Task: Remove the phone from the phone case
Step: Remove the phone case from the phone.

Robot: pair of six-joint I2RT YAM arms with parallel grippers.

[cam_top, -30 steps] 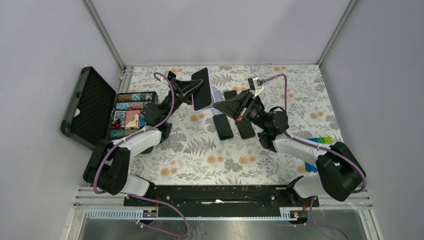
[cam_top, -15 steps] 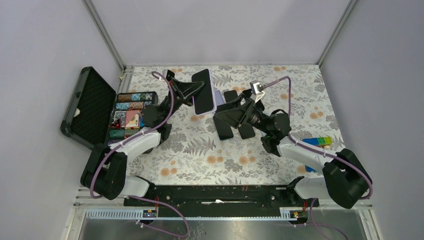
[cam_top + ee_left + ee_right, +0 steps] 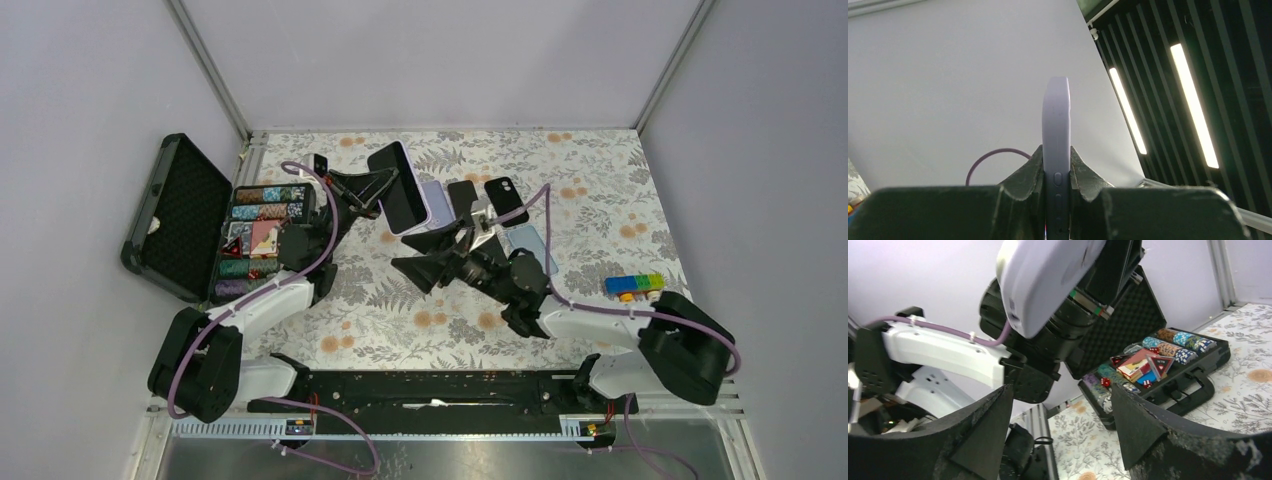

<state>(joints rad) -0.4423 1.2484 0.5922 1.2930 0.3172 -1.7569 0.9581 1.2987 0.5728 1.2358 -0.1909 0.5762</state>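
Note:
The phone [image 3: 398, 186], its black screen facing up, sits in a lavender phone case [image 3: 1056, 115] and is held raised and tilted above the back of the table. My left gripper [image 3: 380, 190] is shut on it; in the left wrist view the case's buttoned edge is between both fingers. The case's lavender back [image 3: 1048, 275] fills the top of the right wrist view. My right gripper [image 3: 415, 270] hangs open below and nearer than the phone, apart from it. Nothing lies between its fingertips [image 3: 993, 420].
An open black case of poker chips and cards [image 3: 262, 232] lies at the left, its lid [image 3: 175, 215] leaning outward. Loose dark phones [image 3: 462, 195] [image 3: 506, 200] and a pale blue case [image 3: 530, 245] lie behind the right arm. Coloured blocks [image 3: 632, 284] sit at the right.
My right gripper opened and drew back toward the near left. The left gripper carried the cased phone slightly left, still shut on it.

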